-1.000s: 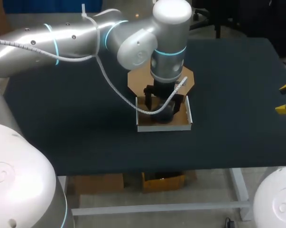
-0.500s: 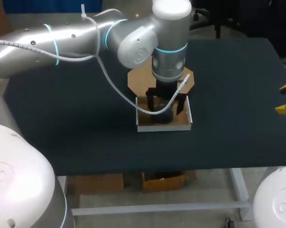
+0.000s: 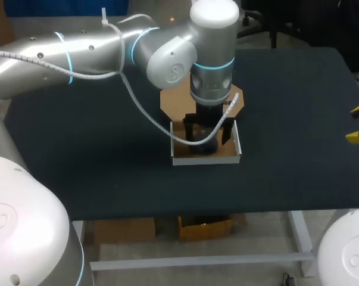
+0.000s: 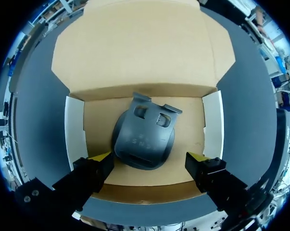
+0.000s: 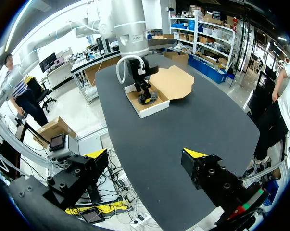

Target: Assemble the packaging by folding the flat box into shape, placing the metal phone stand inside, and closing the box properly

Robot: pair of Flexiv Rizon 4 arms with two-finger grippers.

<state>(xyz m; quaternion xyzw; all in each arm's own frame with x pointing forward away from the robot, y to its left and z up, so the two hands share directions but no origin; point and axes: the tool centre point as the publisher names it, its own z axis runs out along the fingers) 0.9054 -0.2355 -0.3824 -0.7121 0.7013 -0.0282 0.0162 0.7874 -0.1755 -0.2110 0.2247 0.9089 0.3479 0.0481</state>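
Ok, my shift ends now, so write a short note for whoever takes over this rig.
Left pincer: open, above the box, straddling the phone stand without touching it.
Right pincer: open, empty, near the right edge of the table, away from the box.
Done: box folded up; phone stand lies inside.
Left: fold the lid, now flat on the table behind the box, over and tuck it shut.

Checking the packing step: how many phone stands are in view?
1. The phone stand lies on the floor of the open box, just ahead of the left gripper, which is open. None shows elsewhere on the table.
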